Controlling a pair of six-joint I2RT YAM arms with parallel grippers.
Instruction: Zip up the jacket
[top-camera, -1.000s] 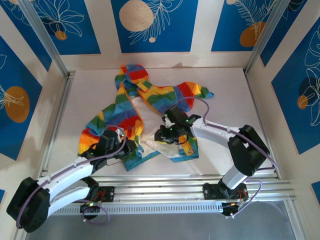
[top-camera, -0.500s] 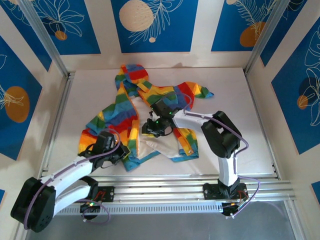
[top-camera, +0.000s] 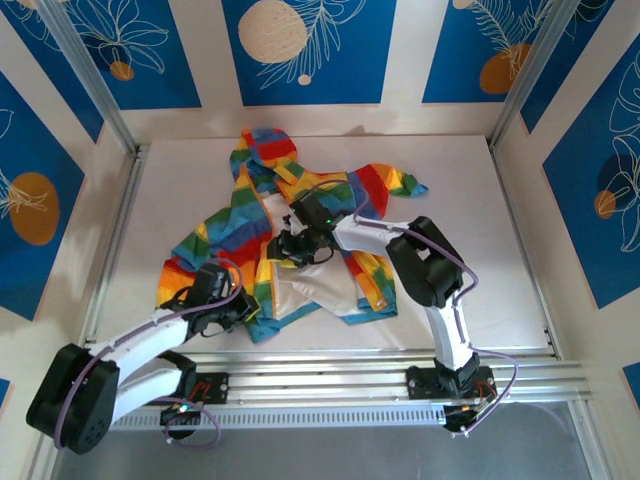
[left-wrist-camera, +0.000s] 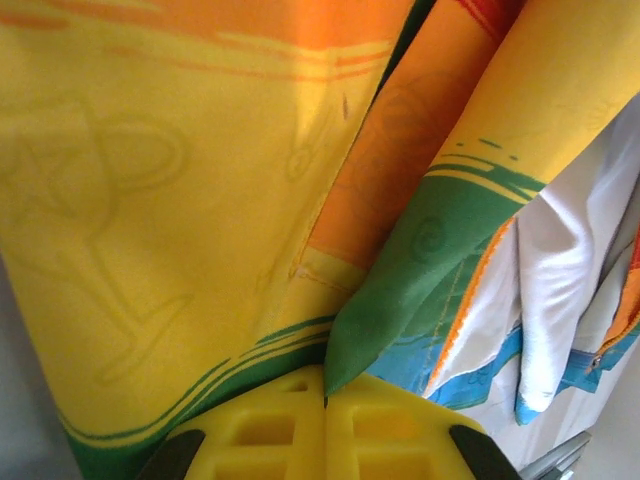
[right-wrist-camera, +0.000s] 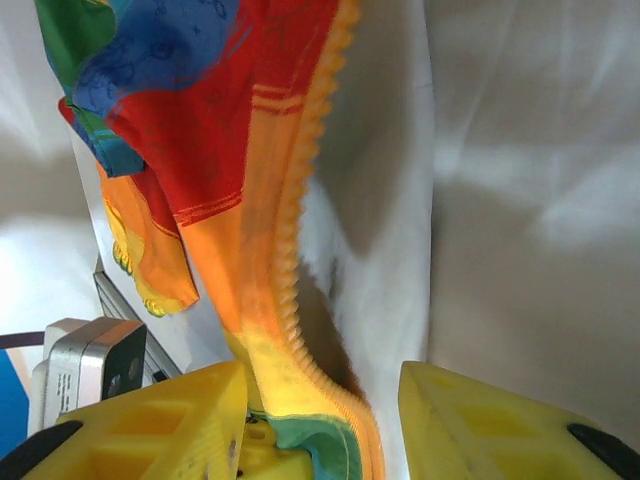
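Note:
The rainbow-striped jacket (top-camera: 250, 215) lies rumpled and unzipped on the white table, its white lining (top-camera: 310, 290) turned up near the front. My left gripper (top-camera: 234, 306) sits at the jacket's lower left hem, shut on a green fold of the jacket (left-wrist-camera: 400, 290); its yellow pads (left-wrist-camera: 260, 430) meet around the fold's tip. My right gripper (top-camera: 290, 247) rests on the jacket's middle. In the right wrist view it (right-wrist-camera: 320, 385) stands open, with the orange zipper edge (right-wrist-camera: 300, 200) running loosely between the fingers (right-wrist-camera: 160, 420) beside white lining (right-wrist-camera: 520, 200).
An aluminium rail (top-camera: 330, 365) runs along the near table edge and metal posts (top-camera: 100, 90) frame the sides. Bare white tabletop (top-camera: 470, 230) lies to the right of the jacket. Blue patterned walls surround the table.
My right gripper has travelled left and slightly away from me across the jacket, from the lower right flap to the centre. My left gripper stays clamped at the hem, but has moved lower and a little sideways.

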